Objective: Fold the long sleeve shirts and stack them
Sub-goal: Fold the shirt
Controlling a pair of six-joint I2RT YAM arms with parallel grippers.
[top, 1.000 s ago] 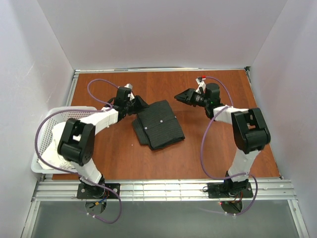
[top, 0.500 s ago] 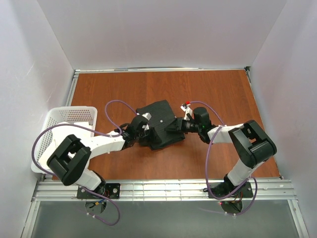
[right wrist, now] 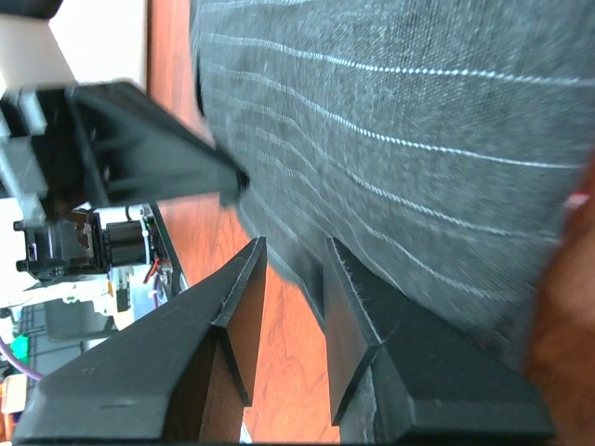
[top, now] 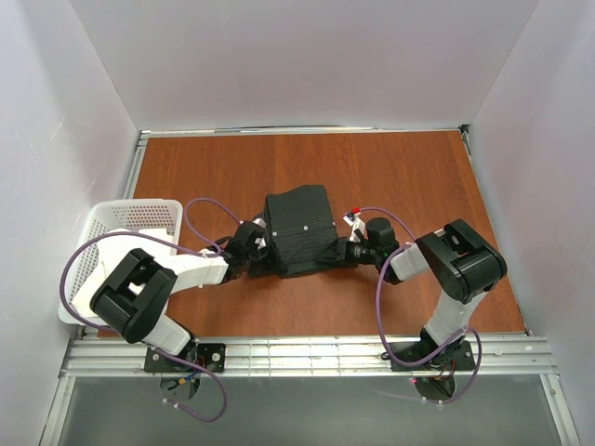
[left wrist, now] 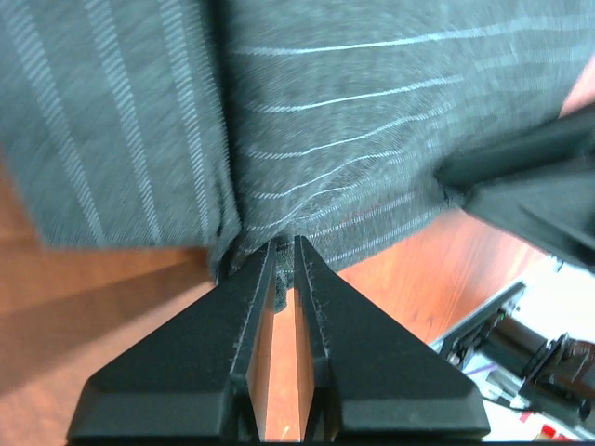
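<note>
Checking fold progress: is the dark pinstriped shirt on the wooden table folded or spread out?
Folded. The dark charcoal pinstriped shirt lies as a compact layered rectangle; no sleeves or collar stick out in the top view.

No legible text, labels, brands or numbers in any view. The shirt (top: 299,228) at mid-table shows only pale pinstripes, no print. The red-white marker (top: 354,215) on the right arm's wrist is too small to read.
</note>
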